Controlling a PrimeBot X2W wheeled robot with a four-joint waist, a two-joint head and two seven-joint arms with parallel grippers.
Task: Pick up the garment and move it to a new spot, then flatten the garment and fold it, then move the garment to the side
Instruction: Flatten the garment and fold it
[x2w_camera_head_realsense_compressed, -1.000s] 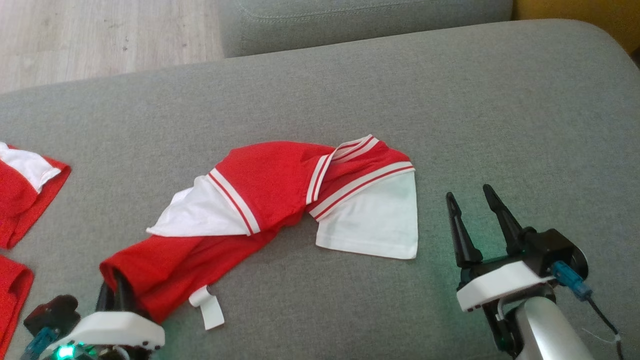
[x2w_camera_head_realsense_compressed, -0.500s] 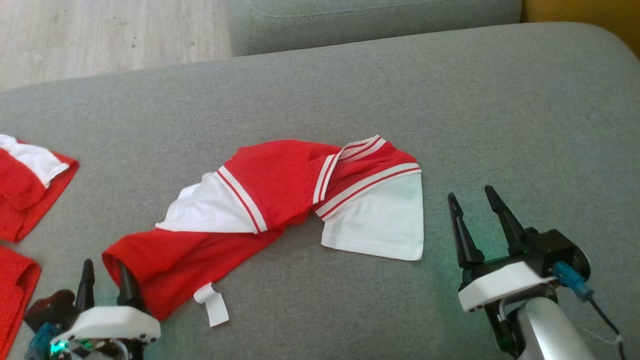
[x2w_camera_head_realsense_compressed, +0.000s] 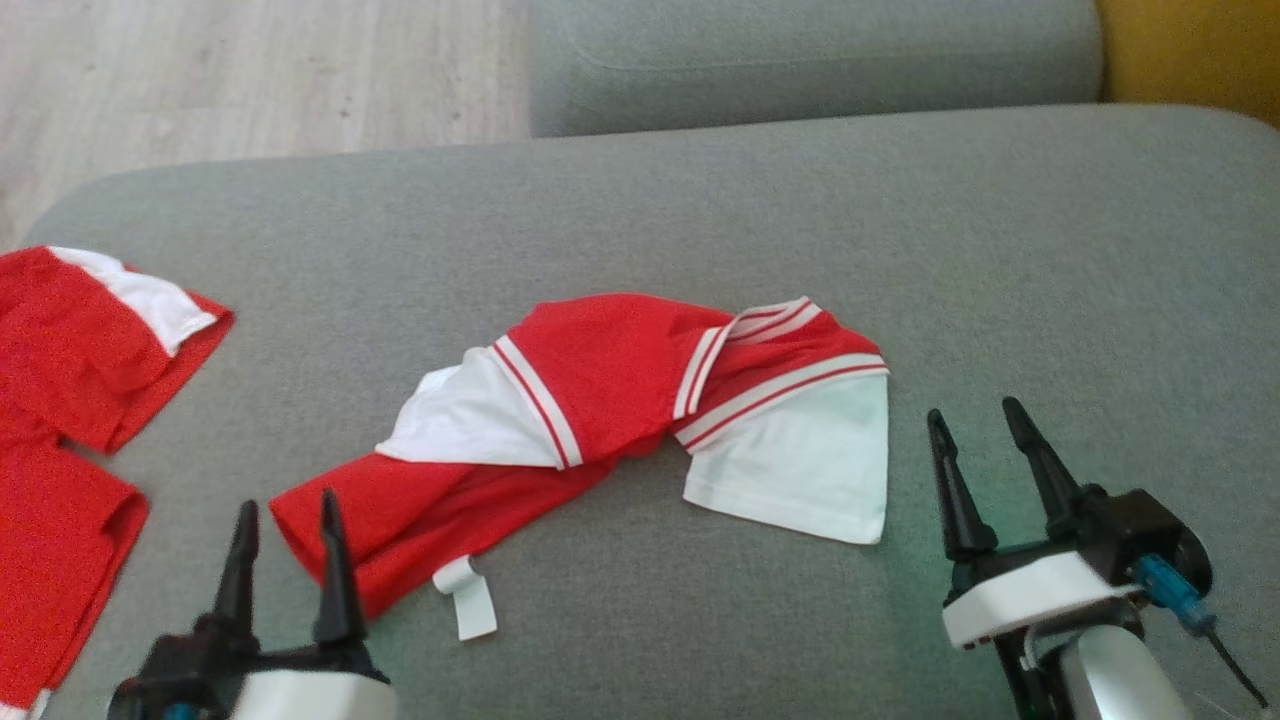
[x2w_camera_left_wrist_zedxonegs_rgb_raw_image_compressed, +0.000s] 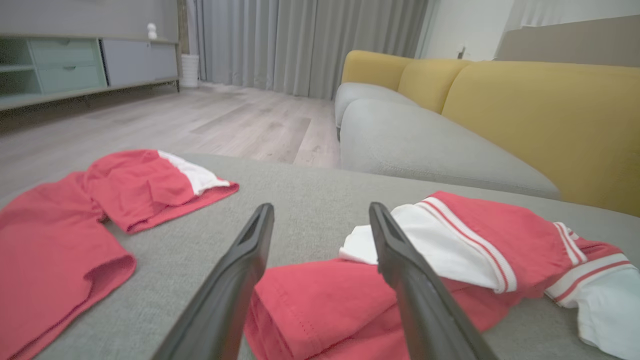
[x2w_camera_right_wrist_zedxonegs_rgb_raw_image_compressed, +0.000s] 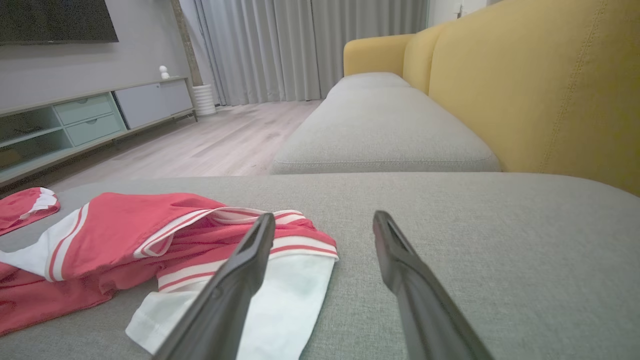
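Note:
The garment (x2w_camera_head_realsense_compressed: 600, 390) is a red shirt with white sleeves and striped trim, lying crumpled across the middle of the grey sofa cushion (x2w_camera_head_realsense_compressed: 700, 200). My left gripper (x2w_camera_head_realsense_compressed: 287, 505) stands open at the garment's near left end. In the left wrist view the red hem (x2w_camera_left_wrist_zedxonegs_rgb_raw_image_compressed: 320, 300) lies low between the spread fingers of the left gripper (x2w_camera_left_wrist_zedxonegs_rgb_raw_image_compressed: 321, 207), and nothing is gripped. My right gripper (x2w_camera_head_realsense_compressed: 972, 410) is open just right of the white sleeve (x2w_camera_head_realsense_compressed: 800, 470). The right wrist view shows the right gripper (x2w_camera_right_wrist_zedxonegs_rgb_raw_image_compressed: 324, 215) with the garment (x2w_camera_right_wrist_zedxonegs_rgb_raw_image_compressed: 125, 225) to its left.
Another red and white piece of clothing (x2w_camera_head_realsense_compressed: 80, 340) lies at the cushion's left edge, also seen as red clothing (x2w_camera_left_wrist_zedxonegs_rgb_raw_image_compressed: 125, 185) in the left wrist view. A second grey cushion (x2w_camera_head_realsense_compressed: 800, 60) is behind, with the yellow sofa back (x2w_camera_right_wrist_zedxonegs_rgb_raw_image_compressed: 525, 90) and the wood floor (x2w_camera_head_realsense_compressed: 250, 80) beyond.
My left gripper has opened, let go of the garment's red end and drawn back a little. The head camera has shifted, sliding the scene rightward. The right gripper is unchanged.

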